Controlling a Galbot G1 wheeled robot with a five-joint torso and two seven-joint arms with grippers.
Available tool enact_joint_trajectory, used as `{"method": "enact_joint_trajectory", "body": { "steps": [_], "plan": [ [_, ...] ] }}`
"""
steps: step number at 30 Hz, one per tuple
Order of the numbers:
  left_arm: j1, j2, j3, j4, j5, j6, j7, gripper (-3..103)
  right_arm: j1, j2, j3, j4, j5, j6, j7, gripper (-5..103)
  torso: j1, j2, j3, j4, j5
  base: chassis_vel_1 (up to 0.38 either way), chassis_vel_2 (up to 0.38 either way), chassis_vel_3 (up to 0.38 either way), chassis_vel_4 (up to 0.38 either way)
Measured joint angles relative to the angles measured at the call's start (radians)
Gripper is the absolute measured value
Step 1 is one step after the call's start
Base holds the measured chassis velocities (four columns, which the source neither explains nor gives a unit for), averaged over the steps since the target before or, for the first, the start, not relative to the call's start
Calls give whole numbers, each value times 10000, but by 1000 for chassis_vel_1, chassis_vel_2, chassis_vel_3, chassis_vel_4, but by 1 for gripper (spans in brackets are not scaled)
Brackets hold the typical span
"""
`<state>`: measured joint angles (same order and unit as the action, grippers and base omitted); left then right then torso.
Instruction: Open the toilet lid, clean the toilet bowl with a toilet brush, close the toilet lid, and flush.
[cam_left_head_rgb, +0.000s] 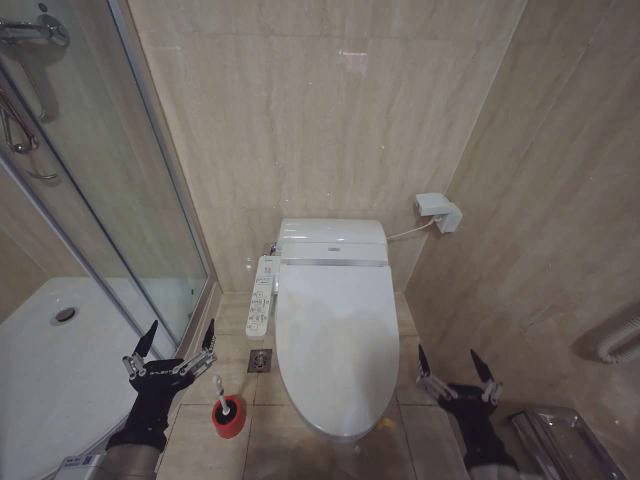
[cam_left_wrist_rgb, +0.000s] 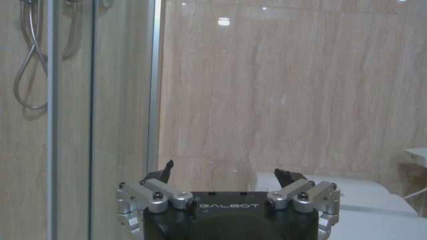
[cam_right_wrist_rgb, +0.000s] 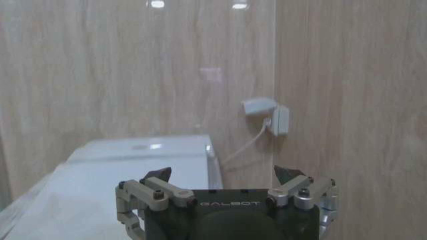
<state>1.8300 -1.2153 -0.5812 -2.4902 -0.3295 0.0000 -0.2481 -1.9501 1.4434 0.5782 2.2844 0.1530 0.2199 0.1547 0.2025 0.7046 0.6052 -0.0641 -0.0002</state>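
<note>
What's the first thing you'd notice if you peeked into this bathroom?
The big white toilet lid, shut, right in the middle by the tiled wall. Two black grippers hang open in front: the left gripper beside the glass shower door, the right gripper on the other side. A toilet brush in its red holder stands on the floor.

From my remote station, the bathroom reads evenly lit from overhead: ceiling lamps glint as small bright spots on the glossy wall tiles. The white toilet lid shows soft sheen, and its near surface blurs in the right wrist view.
</note>
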Motion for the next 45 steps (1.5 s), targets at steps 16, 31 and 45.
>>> {"method": "enact_joint_trajectory", "body": {
  "steps": [16,31,45],
  "plan": [
    [0,0,0,0,0,0,0,100,-94,620,-29,-4048,-1590,1778,-574,100,4,-1,2,0,2,13,-5,-12,7],
    [0,0,0,0,0,0,0,100,1740,981,-279,-7291,-2211,2149,-477,100,4,-1,3,2,3,0,0,0,0],
    [0,0,1,0,0,0,0,100,2761,1016,-271,-7568,-1789,1852,-87,100,5,-2,3,1,3,0,0,0,0]
  ]
}}
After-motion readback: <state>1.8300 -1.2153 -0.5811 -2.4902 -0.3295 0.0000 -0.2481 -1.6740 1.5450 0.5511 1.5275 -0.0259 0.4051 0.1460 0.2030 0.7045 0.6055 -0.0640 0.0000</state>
